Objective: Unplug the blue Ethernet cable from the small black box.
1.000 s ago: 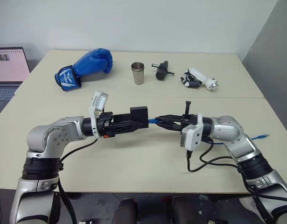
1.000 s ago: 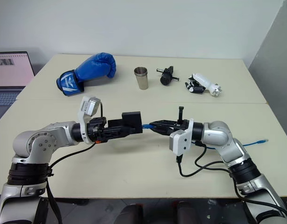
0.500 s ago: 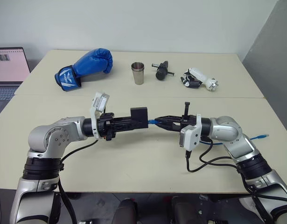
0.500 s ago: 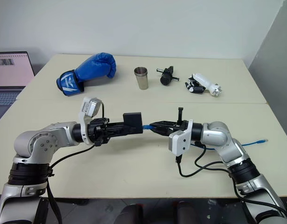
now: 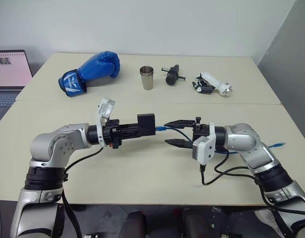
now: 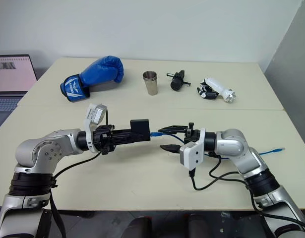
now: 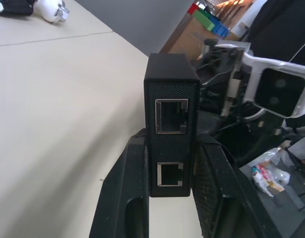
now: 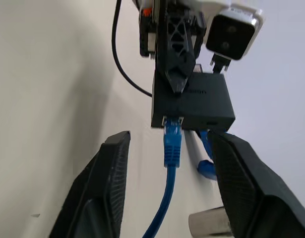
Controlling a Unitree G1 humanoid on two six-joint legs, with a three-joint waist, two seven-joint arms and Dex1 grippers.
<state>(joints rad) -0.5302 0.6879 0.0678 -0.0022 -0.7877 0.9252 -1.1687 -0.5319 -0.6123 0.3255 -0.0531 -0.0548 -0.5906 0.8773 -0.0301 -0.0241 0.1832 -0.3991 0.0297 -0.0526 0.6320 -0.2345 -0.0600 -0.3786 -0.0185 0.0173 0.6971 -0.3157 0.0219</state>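
Note:
The small black box [image 5: 147, 122] hangs above the table, and my left gripper [image 5: 141, 129] is shut on it. In the left wrist view the box [image 7: 171, 114] stands between my fingers [image 7: 126, 198] with two empty ports facing the camera. The blue Ethernet cable [image 5: 161, 129] is plugged into the box's far edge, as the plug [image 8: 172, 136] in the box [image 8: 193, 103] makes plain. My right gripper [image 5: 166, 133] is open, one finger on each side of the cable and neither touching it. The cable's other end [image 5: 278, 145] lies on the table to the right.
At the back of the table lie a blue boxing glove [image 5: 90, 73], a metal cup [image 5: 147, 77], a black cylindrical tool [image 5: 171, 75] and a white-and-black device [image 5: 212, 84]. A laptop [image 5: 8, 74] sits at the far left. Black wires [image 5: 221, 173] hang under my right arm.
My right gripper has opened and let go of the cable plug. My left gripper's fingers have closed tighter on the box. The box and cable stay where they were.

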